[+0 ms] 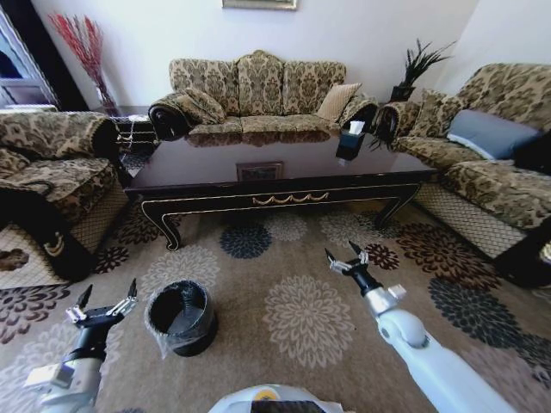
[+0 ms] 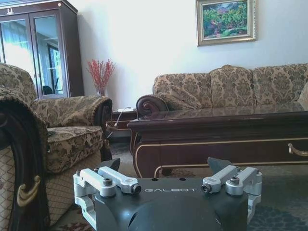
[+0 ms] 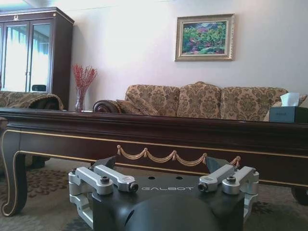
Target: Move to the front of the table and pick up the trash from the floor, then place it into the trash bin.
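The left gripper (image 1: pixel 108 299) hangs low over the patterned carpet (image 1: pixel 293 318) at the robot's left front, its two dark fingers spread apart with nothing between them. Just beside it, toward the middle, stands the trash bin (image 1: pixel 182 317), a small round black bucket lined with a thin clear plastic bag whose edges spill over the rim; the gripper and the bin are near each other but not touching. In the left wrist view the same gripper (image 2: pixel 166 166) points level toward the corner of the table (image 2: pixel 216 137), with an upholstered armchair (image 2: pixel 67 130) off to one side.

The right gripper (image 1: pixel 346 255) reaches forward over the carpet at the robot's right front, fingers likewise parted and empty, well apart from the bin. In the right wrist view this gripper (image 3: pixel 161 163) faces the table's long apron (image 3: pixel 178 144), where a gold swag ornament (image 3: pixel 175 156) runs along the dark wood.

The table (image 1: pixel 284 168), glossy dark brown with curved legs, stands across the room ahead of both arms. A tissue box (image 1: pixel 351 138) sits on its far right part. A patterned sofa (image 1: pixel 258 95) lines the wall behind it.
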Controlling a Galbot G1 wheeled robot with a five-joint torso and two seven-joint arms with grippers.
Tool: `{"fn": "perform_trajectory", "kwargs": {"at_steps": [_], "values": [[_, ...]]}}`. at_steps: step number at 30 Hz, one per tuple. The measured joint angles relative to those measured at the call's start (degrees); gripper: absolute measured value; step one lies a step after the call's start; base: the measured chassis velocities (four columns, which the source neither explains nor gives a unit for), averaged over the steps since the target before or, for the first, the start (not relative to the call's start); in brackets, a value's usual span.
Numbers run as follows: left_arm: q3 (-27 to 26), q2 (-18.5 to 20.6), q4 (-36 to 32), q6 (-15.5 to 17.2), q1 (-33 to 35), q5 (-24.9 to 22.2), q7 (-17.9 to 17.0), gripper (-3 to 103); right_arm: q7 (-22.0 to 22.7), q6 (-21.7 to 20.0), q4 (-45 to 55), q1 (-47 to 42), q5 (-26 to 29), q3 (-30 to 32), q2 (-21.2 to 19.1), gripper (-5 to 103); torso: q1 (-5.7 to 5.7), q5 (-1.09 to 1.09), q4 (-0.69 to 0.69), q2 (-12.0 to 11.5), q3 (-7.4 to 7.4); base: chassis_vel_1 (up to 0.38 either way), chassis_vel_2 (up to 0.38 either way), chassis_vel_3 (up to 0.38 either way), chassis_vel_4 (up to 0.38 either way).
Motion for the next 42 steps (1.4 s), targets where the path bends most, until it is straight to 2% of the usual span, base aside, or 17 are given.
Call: {"fn": "perform_trajectory", "kwargs": {"at_steps": [13, 15, 18, 24, 34, 36, 40, 42], "values": [[1.71, -1.46, -0.23, 0.49, -0.22, 1.85, -0.52, 100, -1.26, 1.63, -0.18, -2.20, -1.39, 1.39, 0.84, 100, 0.00, 0.05, -0.01, 0.00, 0.00, 0.017, -0.319, -0.019, 0.328], [1.74, -1.34, 0.26, 0.51, -0.43, 1.94, -0.61, 100, -1.24, 1.64, -0.62, -1.95, -1.42, 1.09, 0.94, 100, 0.00, 0.00, -0.01, 0.00, 0.00, 0.196, -0.423, -0.156, 0.394], [1.72, -1.07, 0.48, 0.67, -0.68, 1.87, -0.75, 100, -1.24, 1.72, -1.10, -1.66, -1.43, 0.77, 1.08, 100, 0.00, 0.03, 0.00, 0.00, 0.00, 0.250, -0.344, -0.220, 0.355], [2.15, -0.31, 1.40, 1.48, -1.64, 1.82, -1.05, 100, -1.30, 2.25, -2.49, -1.00, -1.56, 0.24, 1.53, 100, 0.00, -0.03, 0.00, -0.01, 0.00, 0.355, -0.297, -0.356, 0.281], [3.32, 1.09, 2.28, 2.85, -3.27, 2.03, -1.26, 100, -1.32, 2.85, -3.81, -0.97, -1.36, 0.69, 1.51, 100, 0.00, 0.03, -0.01, 0.00, -0.01, 0.463, -0.262, -0.461, 0.272], [3.38, 1.29, 2.44, 2.91, -3.43, 2.03, -1.29, 100, -1.32, 3.01, -3.89, -1.01, -1.34, 0.83, 1.54, 100, -0.01, -0.03, 0.01, 0.00, -0.01, 0.473, -0.250, -0.480, 0.256], [3.49, 1.52, 2.62, 2.95, -3.54, 2.02, -1.31, 100, -1.32, 3.18, -4.21, -1.15, -1.38, 0.94, 1.63, 100, 0.01, 0.03, 0.00, -0.01, 0.00, 0.461, -0.247, -0.453, 0.251], [3.56, 1.56, 2.66, 2.95, -3.52, 2.01, -1.31, 100, -1.31, 3.45, -4.45, -1.15, -1.38, 0.97, 1.64, 100, 0.00, -0.03, 0.00, -0.01, -0.01, 0.397, -0.264, -0.420, 0.284]]}}
